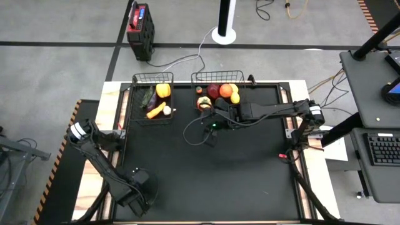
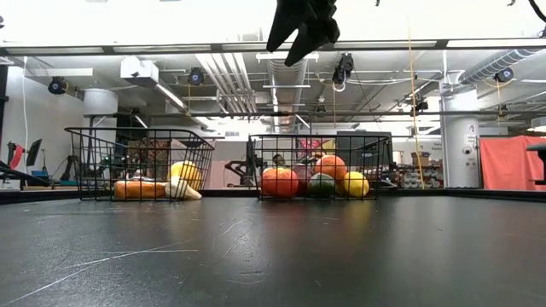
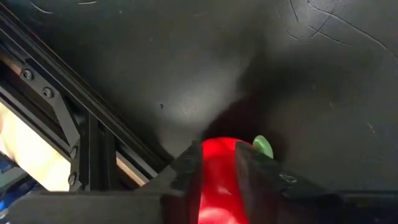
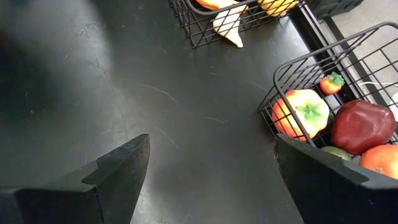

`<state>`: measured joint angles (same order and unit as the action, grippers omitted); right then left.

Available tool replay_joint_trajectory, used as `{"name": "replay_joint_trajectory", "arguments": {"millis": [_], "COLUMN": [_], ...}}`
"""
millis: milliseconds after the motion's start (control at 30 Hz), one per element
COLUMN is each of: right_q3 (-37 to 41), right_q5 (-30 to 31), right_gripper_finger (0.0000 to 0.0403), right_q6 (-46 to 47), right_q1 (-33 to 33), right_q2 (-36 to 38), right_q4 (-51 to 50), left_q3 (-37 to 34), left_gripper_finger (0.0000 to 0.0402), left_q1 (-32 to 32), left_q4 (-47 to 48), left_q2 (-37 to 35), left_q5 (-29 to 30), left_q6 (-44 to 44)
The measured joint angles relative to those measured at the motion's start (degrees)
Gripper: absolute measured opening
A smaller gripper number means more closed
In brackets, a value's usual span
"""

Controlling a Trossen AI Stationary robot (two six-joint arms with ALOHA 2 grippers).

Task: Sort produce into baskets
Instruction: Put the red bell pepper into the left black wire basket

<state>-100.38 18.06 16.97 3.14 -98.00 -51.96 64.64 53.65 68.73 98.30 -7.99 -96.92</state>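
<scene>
Produce in two baskets

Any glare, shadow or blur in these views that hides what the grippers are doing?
Left wrist view: a pale sheen on the mat, with the left gripper and its red pepper close up and soft. Low view: bright ceiling lights silhouette the right gripper. Right wrist view: its fingers are sharp but dark, and the orange-yellow pepper is clear.

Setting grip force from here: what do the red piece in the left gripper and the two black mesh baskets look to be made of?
Red rounded piece with a green stem, between the left gripper's fingers: probably smooth moulded plastic, from its even colour and soft sheen. Narrower black mesh basket and wider black mesh basket: thin coated metal wire, by the rigid open grid.
</scene>
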Motion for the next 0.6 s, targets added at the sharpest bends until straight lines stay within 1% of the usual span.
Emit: {"name": "replay_joint_trajectory", "arguments": {"millis": [100,233,333,400,500,600], "right_q3": [0.0,0.04,0.15,0.15,0.27,0.37], "right_q5": [0.0,0.0,0.02,0.02,0.02,0.02], "right_gripper_finger": [0.0331,0.0331,0.0331,0.0331,0.0331,0.0331], "right_q6": [0.0,0.0,0.0,0.0,0.0,0.0], "right_q1": [0.0,0.0,0.0,0.0,0.0,0.04], "right_q2": [0.0,0.0,0.0,0.0,0.0,0.0], "right_q4": [0.0,0.0,0.0,0.04,0.23,0.37], "left_q3": [0.02,1.21,5.65,9.34,14.35,16.9], "left_gripper_finger": [0.0062,0.0049,0.0045,0.0045,0.0045,0.005], "left_q1": [0.04,0.04,0.42,1.02,3.27,6.0], "left_q4": [0.2,1.34,5.17,6.89,7.37,8.17], "left_q2": [0.0,-0.42,-0.55,-0.61,-0.63,-0.63], "left_q5": [1.58,1.95,1.99,2.0,3.07,4.22], "left_q6": [0.06,0.75,2.74,5.81,11.46,14.64]}}
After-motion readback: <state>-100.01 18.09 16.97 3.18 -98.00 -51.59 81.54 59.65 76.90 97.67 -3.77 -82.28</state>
